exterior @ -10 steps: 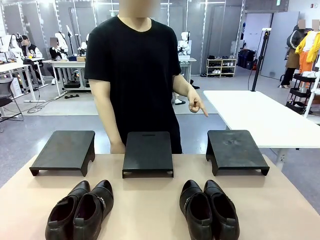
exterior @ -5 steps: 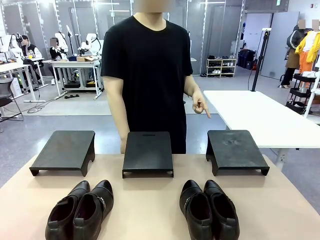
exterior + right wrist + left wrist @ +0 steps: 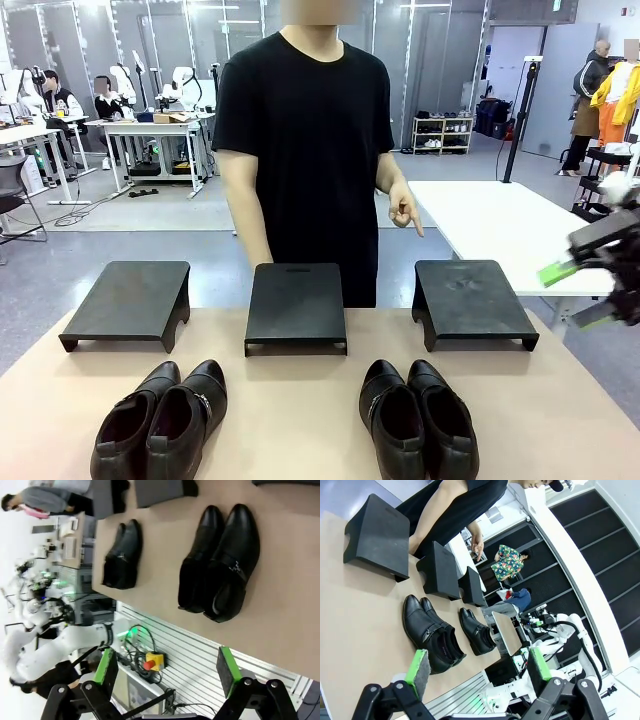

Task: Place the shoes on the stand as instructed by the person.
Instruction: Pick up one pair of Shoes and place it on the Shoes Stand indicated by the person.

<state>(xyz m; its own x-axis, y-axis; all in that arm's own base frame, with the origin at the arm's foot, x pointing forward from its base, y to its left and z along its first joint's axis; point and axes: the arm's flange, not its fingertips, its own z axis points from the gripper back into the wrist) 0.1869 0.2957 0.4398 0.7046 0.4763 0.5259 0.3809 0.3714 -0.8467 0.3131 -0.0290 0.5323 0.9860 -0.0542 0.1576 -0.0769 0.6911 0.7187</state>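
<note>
Change: R gripper (image 3: 572, 296) has come into front view at the R edge, raised, near R stand (image 3: 470, 300). Person (image 3: 305, 150) has shifted toward R.
Cue: hand (image 3: 404, 208) points down toward R stand; treat it as the prob. target.
Meaning: approach started, pick not begun; you have no pair placed yet.
Fingers: R gripper spread wide, nothing held. L gripper (image 3: 477, 667) likewise, high over tabletop (image 3: 300, 400).
Shoes: L pair (image 3: 165, 420) and R pair (image 3: 417, 418) on tabletop, in front of the stands.
Stands: L stand (image 3: 128, 300), mid stand (image 3: 296, 305), R stand carry no shoes.
</note>
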